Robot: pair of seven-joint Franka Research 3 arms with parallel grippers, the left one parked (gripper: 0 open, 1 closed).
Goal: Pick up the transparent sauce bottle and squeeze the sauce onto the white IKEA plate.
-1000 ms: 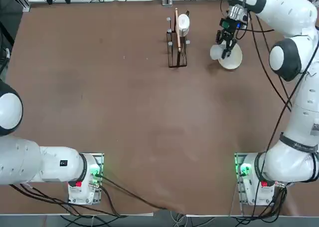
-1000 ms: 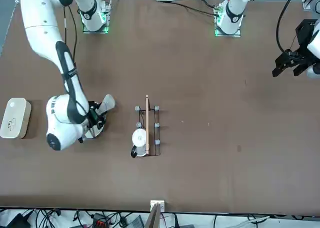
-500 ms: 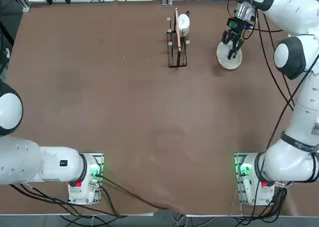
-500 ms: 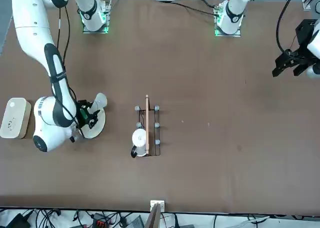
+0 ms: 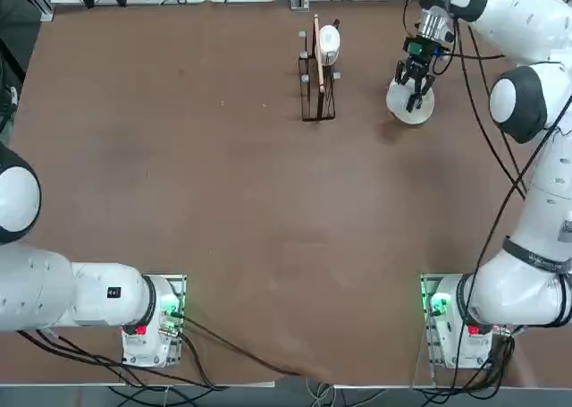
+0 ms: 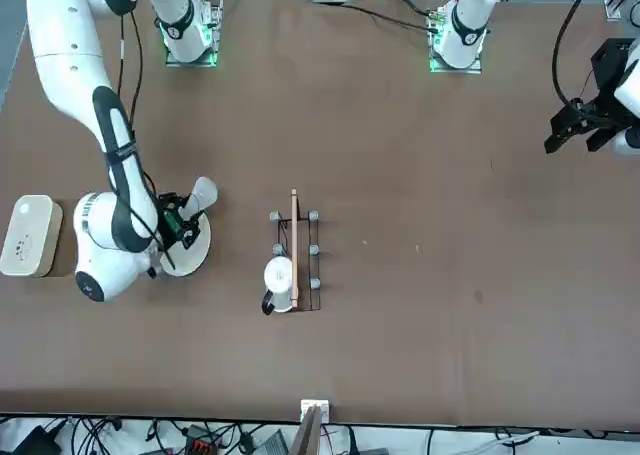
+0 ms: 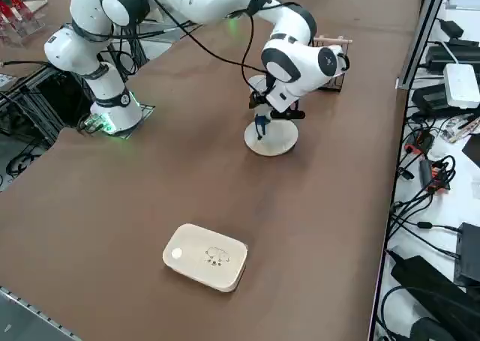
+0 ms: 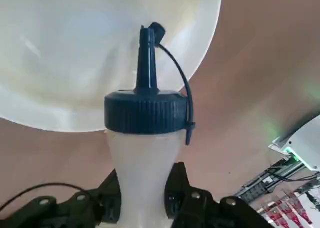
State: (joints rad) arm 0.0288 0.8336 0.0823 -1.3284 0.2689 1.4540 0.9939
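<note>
right arm (image 7: 296, 60) over white plate (image 7: 271, 139) | bottle nozzle (image 7: 259, 124) down | white container (image 7: 205, 256) nearer

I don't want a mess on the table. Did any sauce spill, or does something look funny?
No spill shows. The right gripper holds the transparent sauce bottle with its nozzle pointing at the white IKEA plate, which still looks clean. The little cap hangs off the nozzle on its strap, so it is open. Nothing else looks odd.

A black wire rack (image 5: 317, 83) stands on the brown worktop (image 5: 232, 201), holding a small round white piece (image 5: 329, 39) and a thin wooden stick (image 5: 317, 54) that runs along it. A larger white rounded container (image 7: 205, 256) lies flat well apart from the rack, near the worktop's edge. Cables (image 7: 427, 169) trail beyond that edge.
</note>
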